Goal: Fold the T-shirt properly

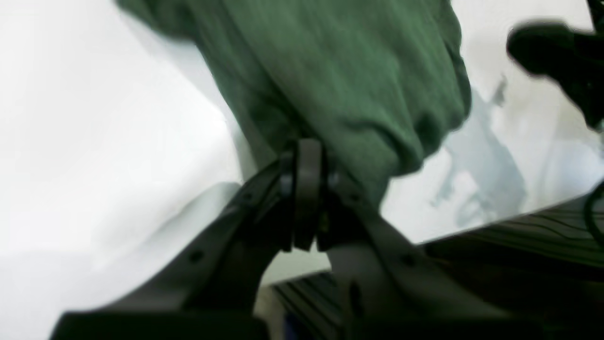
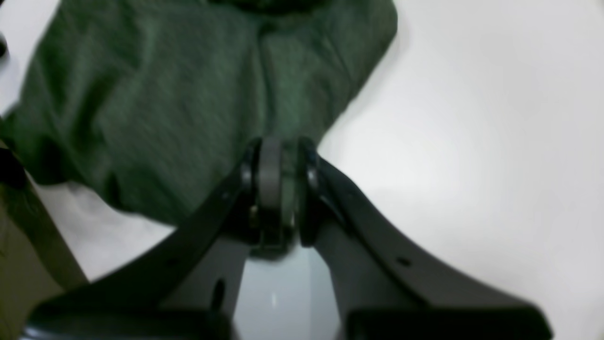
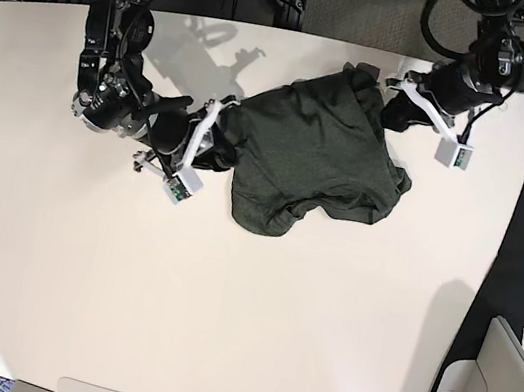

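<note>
1. Evidently, both sets of jaws are clamped on opposite edges of the T-shirt (image 3: pixel 315 155), which sags bunched between them over the bench (image 3: pixel 218 330).
2. The left gripper (image 1: pixel 306 160) and right gripper (image 2: pixel 278 160) likely hold it so to spread it flat.

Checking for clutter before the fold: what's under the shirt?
Only the white table shows around the shirt, which both hands hold. Anything beneath its bunched middle is covered and cannot be seen.
</note>
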You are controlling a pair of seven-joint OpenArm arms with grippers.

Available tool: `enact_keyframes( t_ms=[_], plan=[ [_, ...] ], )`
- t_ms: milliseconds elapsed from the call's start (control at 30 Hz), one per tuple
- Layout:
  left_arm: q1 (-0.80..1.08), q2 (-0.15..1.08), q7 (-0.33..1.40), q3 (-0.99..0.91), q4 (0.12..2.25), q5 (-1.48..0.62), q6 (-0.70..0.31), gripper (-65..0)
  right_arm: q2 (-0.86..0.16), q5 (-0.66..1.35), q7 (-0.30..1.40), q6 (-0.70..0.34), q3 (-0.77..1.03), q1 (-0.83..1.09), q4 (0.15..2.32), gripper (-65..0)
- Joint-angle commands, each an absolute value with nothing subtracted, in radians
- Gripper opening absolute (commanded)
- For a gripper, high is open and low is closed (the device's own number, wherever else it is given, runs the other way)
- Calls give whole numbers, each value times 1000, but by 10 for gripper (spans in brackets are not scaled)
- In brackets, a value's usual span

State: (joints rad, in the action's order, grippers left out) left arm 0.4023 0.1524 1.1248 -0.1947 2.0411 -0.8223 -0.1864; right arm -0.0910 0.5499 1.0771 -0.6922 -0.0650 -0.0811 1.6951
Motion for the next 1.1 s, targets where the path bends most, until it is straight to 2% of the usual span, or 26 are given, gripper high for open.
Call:
enact_keyframes(
  t_ms=[0, 167, 433, 633, 1067],
  plan=[
    [392, 157, 1115, -179, 2060, -837, -193, -643, -82, 572, 1055, -698, -67, -101, 1707, -612],
    [389, 151, 1145, -110, 2060, -891, -193, -644, -27, 573, 1055, -698, -67, -111, 1679, -612],
    [390, 160, 1152, -114, 2060, -1130, -188, -644, 53, 573, 1053, -698, -67, -151, 1635, -612],
    [392, 160, 1153, -84, 2040, -1129, -188, -643, 124, 572, 1053, -698, -67, -186, 1527, -612],
    [386, 154, 1173, -62, 1968, -1129, -188, -643, 142, 570, 1055, -698, -67, -200, 1426, -612]
  ],
)
